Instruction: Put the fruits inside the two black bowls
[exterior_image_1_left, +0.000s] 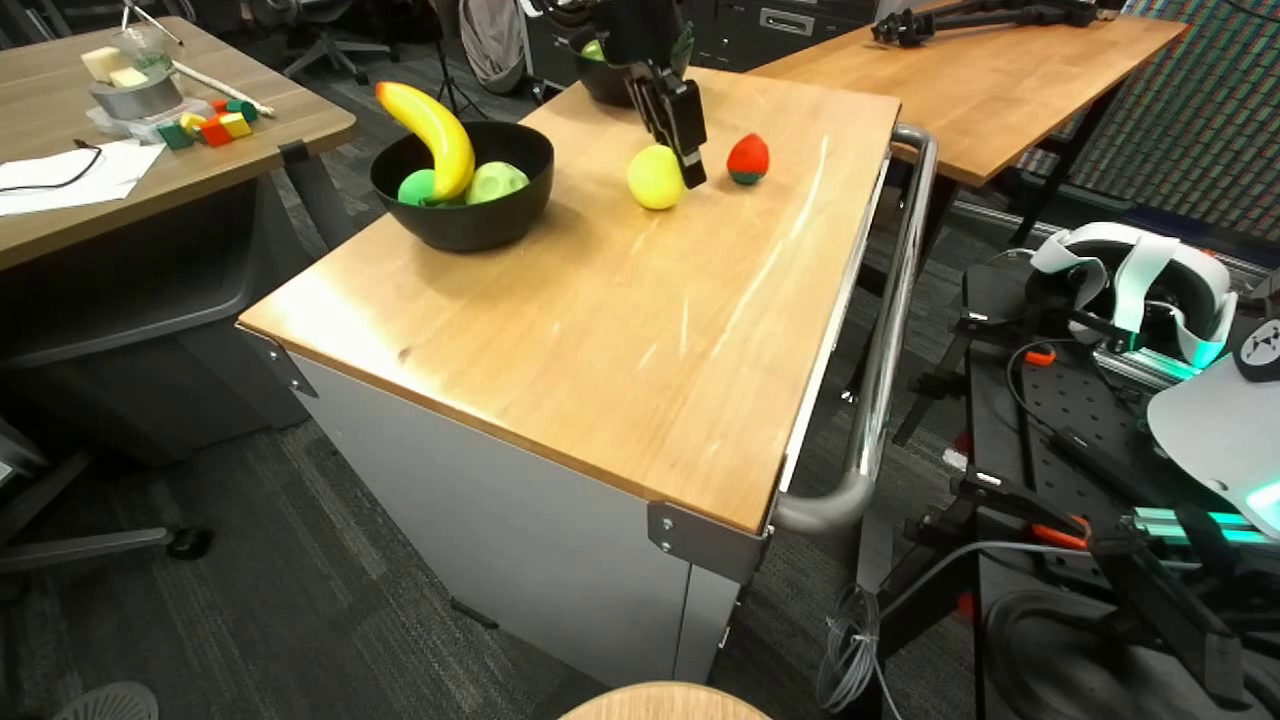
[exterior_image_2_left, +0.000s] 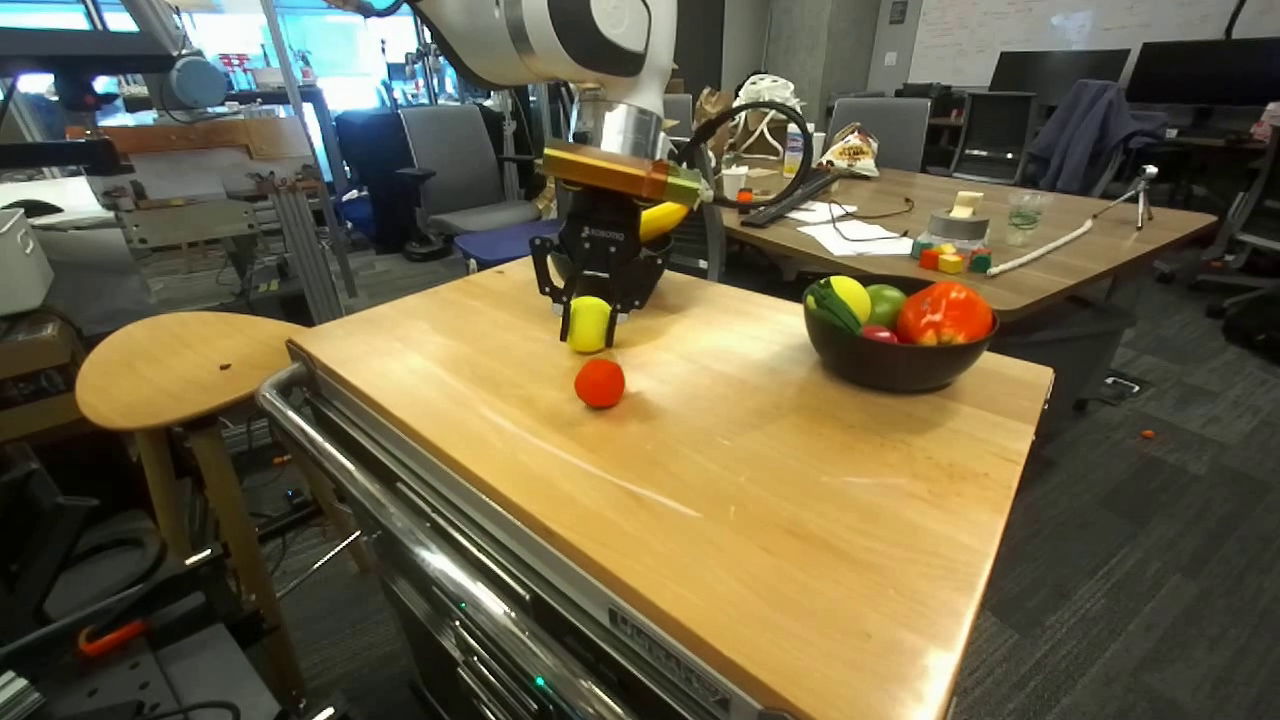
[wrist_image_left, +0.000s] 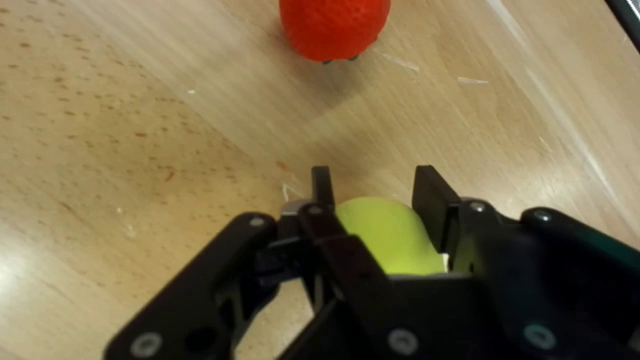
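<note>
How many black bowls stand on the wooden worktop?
2, both on the side opposite the handle: one black bowl holds the banana, the other bowl a large red fruit.

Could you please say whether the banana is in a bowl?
In: an exterior view shows the banana inside a black bowl, leaning, with one end sticking up.
</note>
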